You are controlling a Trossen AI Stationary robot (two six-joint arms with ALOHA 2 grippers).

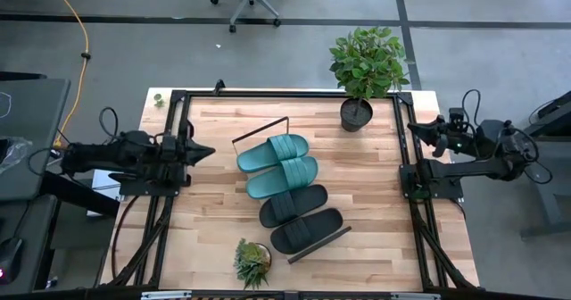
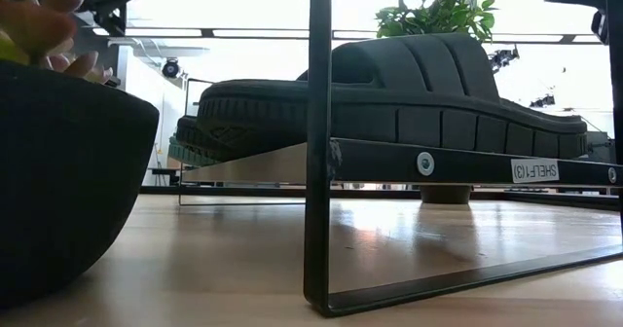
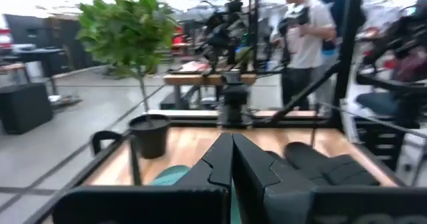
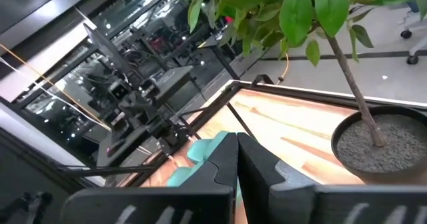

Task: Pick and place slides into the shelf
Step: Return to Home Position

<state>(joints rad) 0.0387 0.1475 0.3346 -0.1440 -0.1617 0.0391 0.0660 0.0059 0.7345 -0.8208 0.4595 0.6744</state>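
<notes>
Now all four slides (image 1: 282, 177) lie side by side on the shelf (image 1: 321, 244), in a diagonal row. The left gripper (image 1: 203, 151), clenched on nothing, sits nearer, off the shelf's teal end. The right gripper (image 1: 417, 130), also clenched and empty, sits well apart on the opposite side.

Left gripper (image 1: 207, 151) and right gripper (image 1: 413, 127) at opposite sides, pointing inward, empty, fingers together.

The teal pair (image 1: 273, 152) and the black pair (image 1: 307, 230) of slides lie side by side, filling the slanted shelf (image 1: 319, 245).
</notes>
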